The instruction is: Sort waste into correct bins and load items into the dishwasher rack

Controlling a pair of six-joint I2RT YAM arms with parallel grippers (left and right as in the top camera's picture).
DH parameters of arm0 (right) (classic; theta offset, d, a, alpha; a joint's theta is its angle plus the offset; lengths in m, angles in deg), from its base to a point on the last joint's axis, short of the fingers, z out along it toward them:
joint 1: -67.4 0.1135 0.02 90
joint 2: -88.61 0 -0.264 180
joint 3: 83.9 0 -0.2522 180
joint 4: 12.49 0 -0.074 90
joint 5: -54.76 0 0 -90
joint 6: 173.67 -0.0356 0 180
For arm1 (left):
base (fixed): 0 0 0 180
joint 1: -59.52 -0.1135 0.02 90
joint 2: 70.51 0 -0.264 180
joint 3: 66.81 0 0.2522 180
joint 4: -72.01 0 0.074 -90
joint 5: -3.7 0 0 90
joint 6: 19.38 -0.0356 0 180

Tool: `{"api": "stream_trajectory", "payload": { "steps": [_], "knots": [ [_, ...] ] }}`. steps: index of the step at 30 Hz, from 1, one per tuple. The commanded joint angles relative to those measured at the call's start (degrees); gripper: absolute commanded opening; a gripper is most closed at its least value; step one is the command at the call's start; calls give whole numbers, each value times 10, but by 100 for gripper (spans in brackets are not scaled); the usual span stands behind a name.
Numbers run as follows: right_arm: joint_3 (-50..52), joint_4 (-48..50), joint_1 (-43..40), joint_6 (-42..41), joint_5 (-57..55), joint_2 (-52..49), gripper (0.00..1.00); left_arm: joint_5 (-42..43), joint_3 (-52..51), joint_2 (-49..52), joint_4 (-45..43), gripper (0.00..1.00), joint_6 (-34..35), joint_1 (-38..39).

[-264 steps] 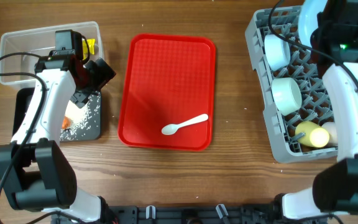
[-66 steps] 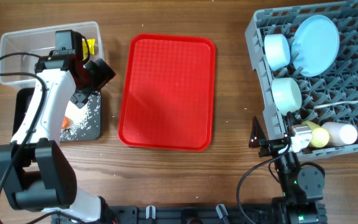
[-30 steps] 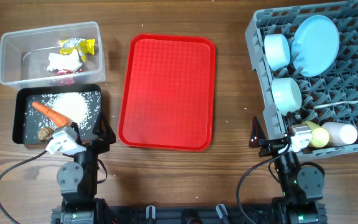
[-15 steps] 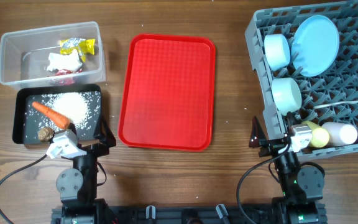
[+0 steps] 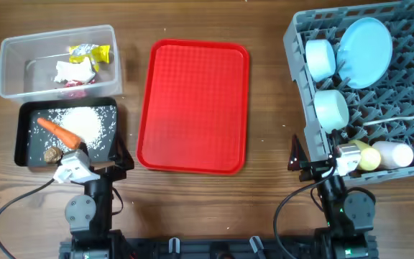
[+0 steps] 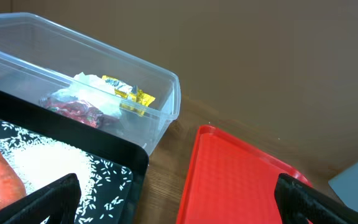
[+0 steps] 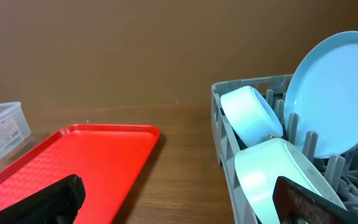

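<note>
Brown wood is being used for the table (image 5: pixel 264 208), and a plain brown wall is being seen behind it in both wrist views. At the right, the big grey rack (image 5: pixel 298 86) is being filled. The blue plate (image 5: pixel 365 42) is being held up on its edge between pegs, and two blue bowls (image 5: pixel 320 59) are being kept beside it. The yellow cup (image 5: pixel 365 157), the pale pink cup (image 5: pixel 395 153) and the thin white spoon (image 5: pixel 390 119) are being kept nearer the front. The plate is being judged stiff, smooth and slippery, so its rim is being picked as the best place to pinch.

The red tray (image 5: pixel 192 108) is being left bare in the middle. At the left, the napkin (image 5: pixel 72 70) and wrappers (image 5: pixel 92 50), likely light and crinkly, are being kept in the clear tub (image 5: pixel 16 72). The carrot (image 5: pixel 56 129), rice (image 5: pixel 85 121) and brown lump (image 5: pixel 51 153) are being kept in the black tray (image 5: pixel 29 144).

The left gripper (image 6: pixel 176 186) and right gripper (image 7: pixel 179 183) are being held wide apart, with nothing between the fingers, low by the near table edge.
</note>
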Motion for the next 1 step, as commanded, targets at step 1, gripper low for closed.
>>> {"api": "stream_trajectory", "payload": {
  "steps": [1],
  "knots": [
    [4, 3, -2, 11, -7, 3, 100, 5, -2, -4, 0, 100, -13, -4]
  ]
}}
